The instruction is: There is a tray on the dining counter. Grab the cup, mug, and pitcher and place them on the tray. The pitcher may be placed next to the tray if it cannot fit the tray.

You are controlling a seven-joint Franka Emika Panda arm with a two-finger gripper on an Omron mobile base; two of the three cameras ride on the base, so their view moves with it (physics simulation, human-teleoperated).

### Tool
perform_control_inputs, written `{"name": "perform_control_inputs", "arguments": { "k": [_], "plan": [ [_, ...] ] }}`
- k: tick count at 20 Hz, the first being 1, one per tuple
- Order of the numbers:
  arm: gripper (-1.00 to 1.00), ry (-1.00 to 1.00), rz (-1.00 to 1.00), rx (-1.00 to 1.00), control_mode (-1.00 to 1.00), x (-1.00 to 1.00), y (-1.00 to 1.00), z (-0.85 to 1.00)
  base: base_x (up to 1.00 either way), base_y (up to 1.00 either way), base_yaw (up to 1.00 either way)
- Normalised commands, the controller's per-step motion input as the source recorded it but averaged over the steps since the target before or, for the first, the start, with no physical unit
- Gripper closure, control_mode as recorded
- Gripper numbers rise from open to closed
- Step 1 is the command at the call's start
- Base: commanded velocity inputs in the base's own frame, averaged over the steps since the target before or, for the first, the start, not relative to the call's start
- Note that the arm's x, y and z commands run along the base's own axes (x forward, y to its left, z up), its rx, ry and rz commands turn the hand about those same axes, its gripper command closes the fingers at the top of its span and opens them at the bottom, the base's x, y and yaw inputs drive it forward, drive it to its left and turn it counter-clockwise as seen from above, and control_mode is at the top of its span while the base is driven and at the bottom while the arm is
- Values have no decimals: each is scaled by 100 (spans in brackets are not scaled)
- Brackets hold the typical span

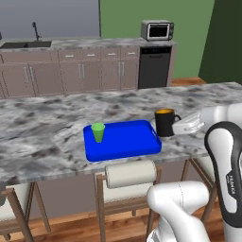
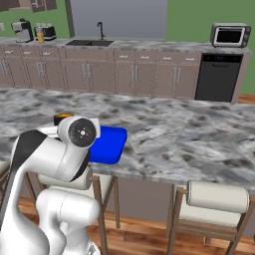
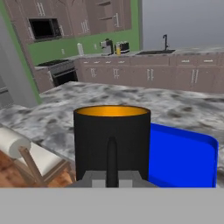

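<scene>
Claw (image 1: 176,126) was pinched on the black mug's (image 1: 165,122) handle, approaching from the side w/ the mug upright, prob. so it could slide over the rim. Mug sat just beside the blue tray's (image 1: 137,142) right edge on the dining counter (image 1: 47,123). Green cup (image 1: 98,132) stood on the tray already, left side, leaving room.

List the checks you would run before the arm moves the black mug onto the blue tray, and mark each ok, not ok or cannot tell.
1. Claw shut on the handle of the black mug with orange inside: ok.
2. Mug upright: ok.
3. Mug lifted clear of the grey marbled dining counter: cannot tell.
4. Flat blue rectangular tray beside the mug: ok.
5. Free tray space right of the small green cup: ok.
6. Yellow pitcher located: cannot tell.
</scene>
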Motion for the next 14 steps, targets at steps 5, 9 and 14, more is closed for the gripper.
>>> {"name": "perform_control_inputs", "arguments": {
  "k": [5,9,14],
  "plan": [
    [100,0,0,0,-100,14,4,-5,0,0,0],
    [100,0,0,0,-100,16,4,-7,0,0,0],
    [100,0,0,0,-100,20,0,-16,0,0,0]
  ]
}}
